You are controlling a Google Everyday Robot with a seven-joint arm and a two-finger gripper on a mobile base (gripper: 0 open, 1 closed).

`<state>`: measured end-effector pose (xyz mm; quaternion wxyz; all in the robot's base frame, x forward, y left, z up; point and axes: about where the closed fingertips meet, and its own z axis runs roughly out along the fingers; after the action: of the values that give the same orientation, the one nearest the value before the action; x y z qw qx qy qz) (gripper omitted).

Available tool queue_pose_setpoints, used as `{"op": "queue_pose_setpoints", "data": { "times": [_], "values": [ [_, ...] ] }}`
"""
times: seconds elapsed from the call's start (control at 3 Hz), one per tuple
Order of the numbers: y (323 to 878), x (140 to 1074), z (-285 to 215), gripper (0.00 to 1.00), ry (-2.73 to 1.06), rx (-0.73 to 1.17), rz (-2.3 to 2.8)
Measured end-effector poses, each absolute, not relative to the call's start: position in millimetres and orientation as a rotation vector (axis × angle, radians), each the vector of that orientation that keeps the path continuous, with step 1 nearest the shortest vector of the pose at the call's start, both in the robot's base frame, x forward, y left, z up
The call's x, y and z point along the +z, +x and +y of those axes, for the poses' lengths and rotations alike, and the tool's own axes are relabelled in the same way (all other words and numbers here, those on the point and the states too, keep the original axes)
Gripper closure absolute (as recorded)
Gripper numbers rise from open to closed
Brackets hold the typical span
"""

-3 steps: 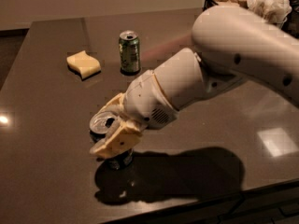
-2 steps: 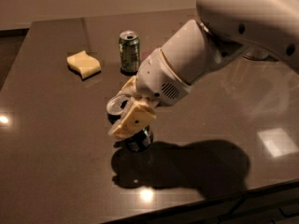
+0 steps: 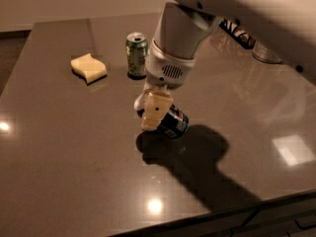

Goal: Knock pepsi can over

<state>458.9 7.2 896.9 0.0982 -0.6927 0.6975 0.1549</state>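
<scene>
The tipping step is in hand, and I judge it to be near its end. The pepsi can (image 3: 174, 124) is not upright. It leans strongly in the middle of the frame, a little below centre, with its dark blue body pointing to the lower right. Part of it is hidden, so I cannot say if it lies flat on the table (image 3: 59, 152) or is a little above it.

The gripper (image 3: 149, 113) comes down from the big white arm (image 3: 180, 31), which enters from the upper right. It is directly at the can, touching it on the can's left side and covering that end of it. The gripper clasps the can.

For the next move, I think the can must come fully onto its side and rest there alone. The gripper has it, so it must let go low over the table. Then the arm should go up and away without dragging the can. A can on its side can roll on this smooth, shiny top, so the move should be gentle.

The green can (image 3: 137, 53) stands upright above and to the left, well apart. The yellow sponge (image 3: 89, 68) lies further to the left.
</scene>
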Motion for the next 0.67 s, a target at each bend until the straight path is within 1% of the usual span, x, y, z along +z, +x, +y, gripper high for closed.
{"op": "queue_pose_setpoints", "data": {
  "times": [0.33, 0.67],
  "values": [
    [478, 887, -11, 0.82, -2.113, 0.217, 2.165],
    [489, 882, -21, 0.59, -2.159, 0.041, 2.212]
  ]
}}
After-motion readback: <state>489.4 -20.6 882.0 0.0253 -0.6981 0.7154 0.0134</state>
